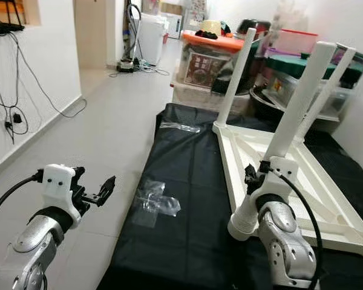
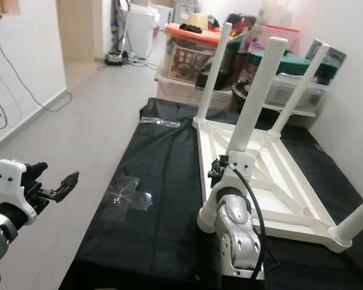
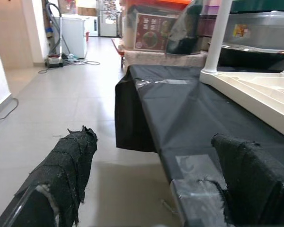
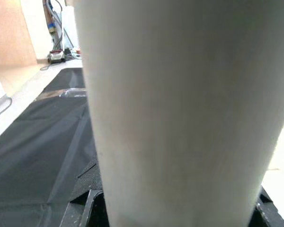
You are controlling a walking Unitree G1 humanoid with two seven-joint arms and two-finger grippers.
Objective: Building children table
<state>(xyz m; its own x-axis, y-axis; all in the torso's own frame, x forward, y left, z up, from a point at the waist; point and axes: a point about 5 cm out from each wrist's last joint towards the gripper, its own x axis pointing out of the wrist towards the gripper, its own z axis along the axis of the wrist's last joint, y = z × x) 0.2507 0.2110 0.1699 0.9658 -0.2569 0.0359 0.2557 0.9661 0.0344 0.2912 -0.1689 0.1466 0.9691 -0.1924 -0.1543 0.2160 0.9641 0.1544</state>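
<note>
Because the table top (image 1: 272, 169) lies upside down on the black sheet (image 1: 187, 199), its legs can go in from above. I pinch the near leg (image 1: 293, 118) with my right gripper (image 1: 254, 175), low down by its socket at the near corner, so I can push it in straight. It leans a little, so I think it is not all the way in. Two more legs (image 1: 239, 72) stand up at the far end. My left gripper (image 1: 103, 190) waits out over the floor, fingers (image 3: 66, 165) spread wide and holding nothing. Clear tape is stuck flat on the sheet.
</note>
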